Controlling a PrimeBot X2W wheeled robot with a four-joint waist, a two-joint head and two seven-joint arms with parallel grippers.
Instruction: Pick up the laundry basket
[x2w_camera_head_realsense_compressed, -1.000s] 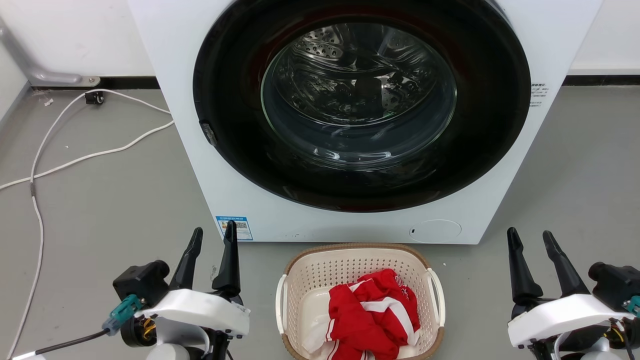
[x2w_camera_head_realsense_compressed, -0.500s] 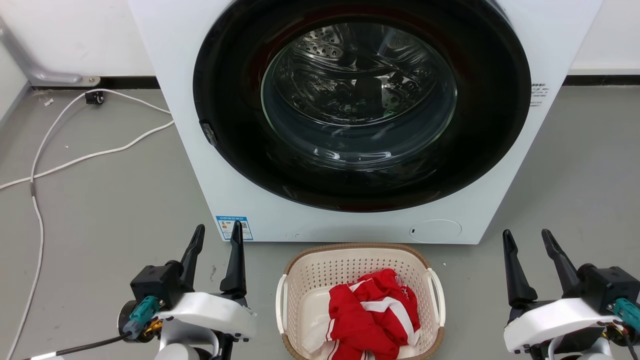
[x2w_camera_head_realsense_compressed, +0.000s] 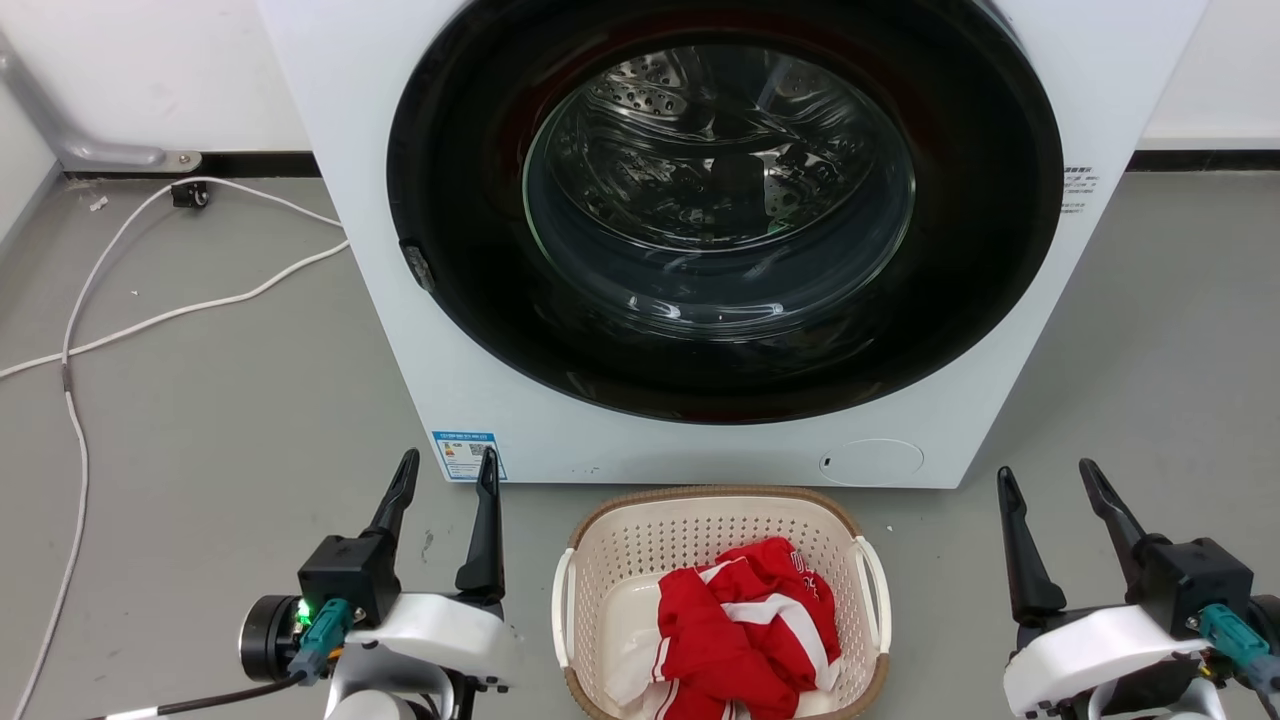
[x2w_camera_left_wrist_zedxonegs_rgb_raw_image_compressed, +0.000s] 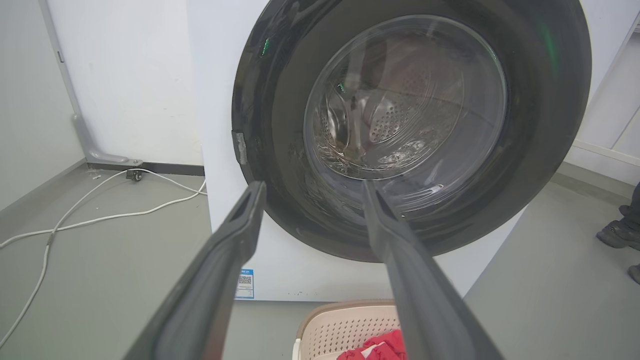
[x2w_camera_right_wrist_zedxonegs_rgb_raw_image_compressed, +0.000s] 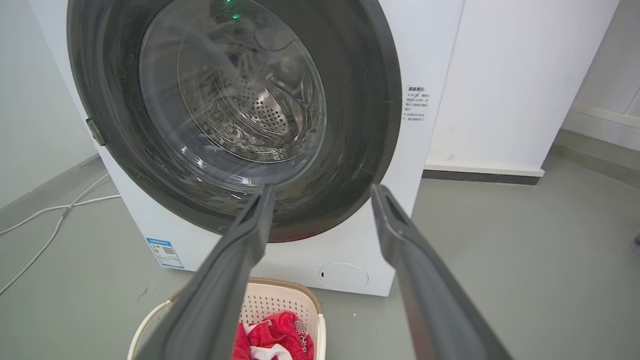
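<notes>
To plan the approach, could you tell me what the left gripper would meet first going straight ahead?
Probably the washer door, near its lower glass: the left gripper points there, passing above the basket. Depth is unclear.

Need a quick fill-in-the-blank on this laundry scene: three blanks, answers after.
1. The laundry basket holds a white and ____ garment.
2. The left gripper and the right gripper are both ____, apart from the basket.
3. In the head view, the white cable lies on the ____ side of the washing machine.
Missing words: red; open; left.
</notes>
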